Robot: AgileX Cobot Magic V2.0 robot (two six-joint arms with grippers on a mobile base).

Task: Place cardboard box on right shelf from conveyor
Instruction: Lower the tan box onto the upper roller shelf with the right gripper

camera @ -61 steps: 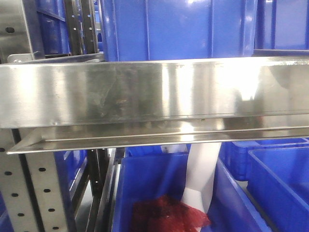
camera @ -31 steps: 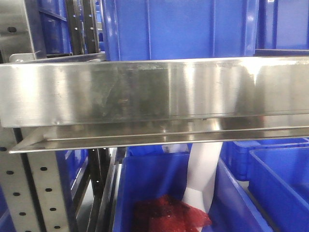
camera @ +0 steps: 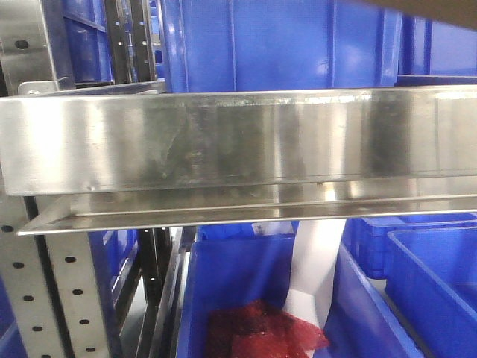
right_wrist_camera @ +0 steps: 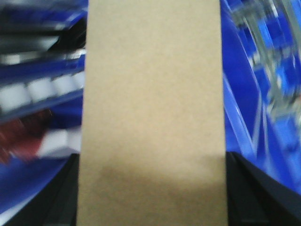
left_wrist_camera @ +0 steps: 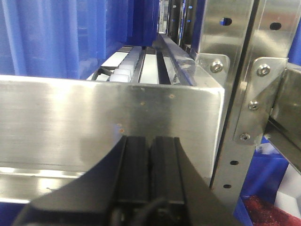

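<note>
The cardboard box [right_wrist_camera: 153,94], plain tan, fills the middle of the blurred right wrist view. My right gripper [right_wrist_camera: 153,193] is shut on it, with a black finger on each side. A brown corner of the cardboard box [camera: 440,7] shows at the top right of the front view, above the right shelf [camera: 238,142], whose shiny steel lip spans the frame. My left gripper [left_wrist_camera: 150,160] is shut and empty, its fingers pressed together just in front of the shelf's lip [left_wrist_camera: 94,117]. The conveyor is out of view.
Blue plastic bins [camera: 276,45] stand on the shelf, and more blue bins [camera: 432,291] sit below it. One lower bin holds a red mesh bag [camera: 261,332] and a white item [camera: 317,268]. Perforated steel uprights [camera: 56,298] [left_wrist_camera: 244,94] flank the shelf.
A brown corner of the cardboard box has come into the top right of the front view. The shelf lip has shifted slightly in the frame.
</note>
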